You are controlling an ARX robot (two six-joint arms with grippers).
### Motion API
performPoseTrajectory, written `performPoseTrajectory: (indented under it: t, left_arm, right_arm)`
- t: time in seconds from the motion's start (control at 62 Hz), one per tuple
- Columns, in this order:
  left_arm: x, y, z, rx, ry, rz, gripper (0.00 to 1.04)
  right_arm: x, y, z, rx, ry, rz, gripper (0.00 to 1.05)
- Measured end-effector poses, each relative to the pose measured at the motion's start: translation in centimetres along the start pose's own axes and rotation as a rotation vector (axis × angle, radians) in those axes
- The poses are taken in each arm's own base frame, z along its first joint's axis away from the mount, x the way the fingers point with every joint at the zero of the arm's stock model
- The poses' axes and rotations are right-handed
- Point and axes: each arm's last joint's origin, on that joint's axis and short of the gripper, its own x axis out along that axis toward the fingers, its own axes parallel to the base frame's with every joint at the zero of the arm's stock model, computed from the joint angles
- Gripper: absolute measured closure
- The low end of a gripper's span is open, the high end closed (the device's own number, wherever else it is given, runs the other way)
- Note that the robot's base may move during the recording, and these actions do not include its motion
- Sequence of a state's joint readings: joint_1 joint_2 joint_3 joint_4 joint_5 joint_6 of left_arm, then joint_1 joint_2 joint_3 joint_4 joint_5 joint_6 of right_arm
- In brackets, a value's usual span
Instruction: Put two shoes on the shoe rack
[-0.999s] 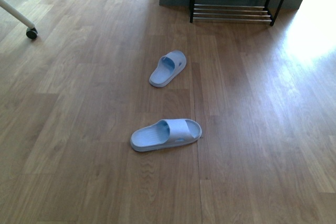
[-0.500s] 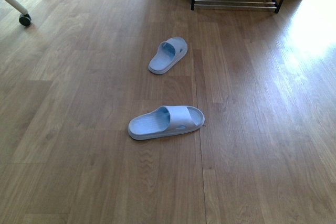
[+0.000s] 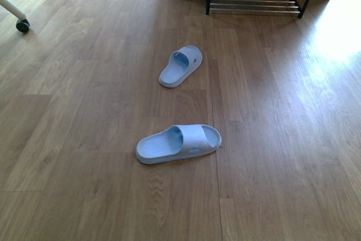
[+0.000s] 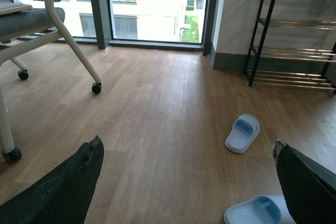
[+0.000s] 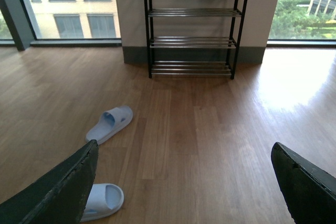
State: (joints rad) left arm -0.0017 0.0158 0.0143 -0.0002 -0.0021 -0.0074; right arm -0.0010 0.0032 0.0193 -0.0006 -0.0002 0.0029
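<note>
Kept the left gripper (image 4: 187,142) and the right gripper (image 5: 184,145) spread wide, with only bare floor (image 3: 282,139) between the fingers and nothing grasped. No arm in the front view at all.

Found the near slide (image 3: 178,144) flat on the boards, sole down, toe to the right and close to a seam between planks. Found the far slide (image 3: 180,66) well apart from it, further on and set at an angle, toe toward the rack (image 3: 254,4). Saw only the rack's lowest rods in the front view, against the wall beyond the far slide.

Against a second ago, noted a shifted view only: less of the rack in frame, the chair wheel (image 3: 22,25) closer to the left edge, both slides slightly displaced in the picture yet on the same planks. Read that as the robot's body or camera settling, not as handling. For the task, judged nothing lifted yet — both slides on the floor, well short of the rack. Judged a first pickup to be ahead, probably of the near slide.
</note>
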Motion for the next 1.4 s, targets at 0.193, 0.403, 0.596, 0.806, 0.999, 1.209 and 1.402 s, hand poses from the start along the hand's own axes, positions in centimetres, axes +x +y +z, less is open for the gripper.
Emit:
performPoseTrajectory:
  t: [0.193, 0.403, 0.596, 0.806, 0.999, 1.209, 1.402]
  left_arm:
    - [0.0, 0.0, 0.0, 0.000, 0.000, 0.001, 0.09]
    - [0.0, 0.0, 0.0, 0.000, 0.000, 0.000, 0.09]
    - [0.0, 0.0, 0.0, 0.000, 0.000, -0.002, 0.09]
    - [0.0, 0.0, 0.0, 0.000, 0.000, -0.003, 0.09]
    - [0.6, 0.3, -0.1, -0.148, 0.370, 0.359, 0.09]
    - [6.8, 0.1, 0.7, -0.089, 0.532, 0.304, 0.09]
    - [13.6, -2.4, -3.4, 0.222, 0.797, 0.056, 0.09]
  right_arm:
    - [0.0, 0.0, 0.0, 0.000, 0.000, 0.004, 0.09]
    - [0.0, 0.0, 0.0, 0.000, 0.000, 0.003, 0.09]
    - [0.0, 0.0, 0.0, 0.000, 0.000, 0.002, 0.09]
    - [0.0, 0.0, 0.0, 0.000, 0.000, -0.003, 0.09]
    - [0.0, 0.0, 0.0, 0.000, 0.000, -0.001, 0.09]
    - [0.0, 0.0, 0.0, 0.000, 0.000, 0.000, 0.09]
    - [0.0, 0.0, 0.0, 0.000, 0.000, 0.000, 0.09]
